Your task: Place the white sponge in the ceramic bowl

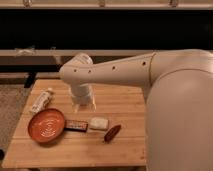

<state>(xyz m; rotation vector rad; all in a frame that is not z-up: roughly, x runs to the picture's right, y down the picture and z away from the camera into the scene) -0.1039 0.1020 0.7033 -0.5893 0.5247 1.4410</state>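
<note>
A wooden table (125, 102) bears a white tube (41, 100), a dark flat bar (76, 125) and a reddish-brown oblong item (112, 133).
</note>
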